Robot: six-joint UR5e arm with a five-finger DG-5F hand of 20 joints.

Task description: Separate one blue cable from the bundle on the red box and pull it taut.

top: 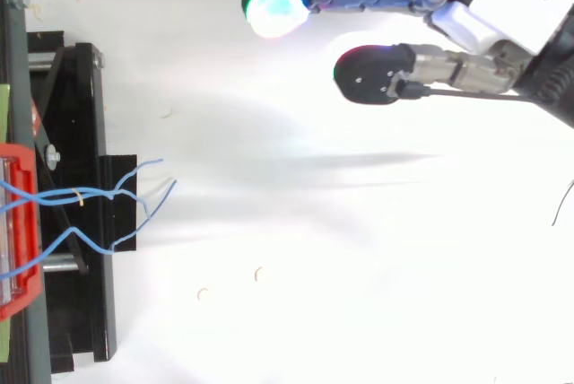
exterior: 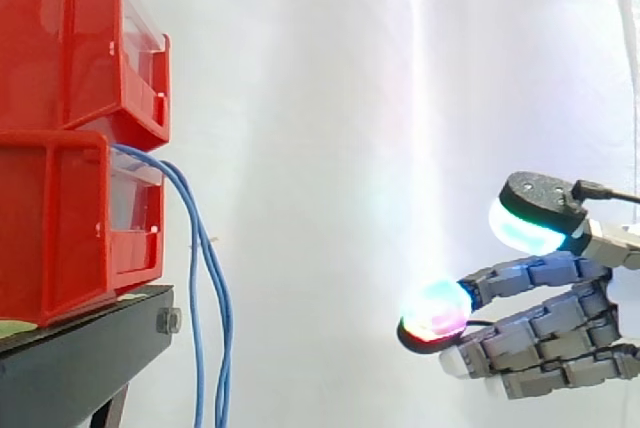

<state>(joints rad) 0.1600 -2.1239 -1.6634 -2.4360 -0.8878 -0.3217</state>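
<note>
Cables (exterior: 193,268), thin and blue, come out at the front where the top red box (exterior: 60,38) sits on the bottom red box (exterior: 55,228). The two boxes are on one black stand (exterior: 80,348), and the cables hang straight down past its edge until the bottom of the side view cuts them off. I can see at least two strands, but they twist together, so the count is hard to tell. One hand (exterior: 560,333) is well apart on the right, its fingers (exterior: 530,273) loosely bent, spread wide and holding nothing.
</note>
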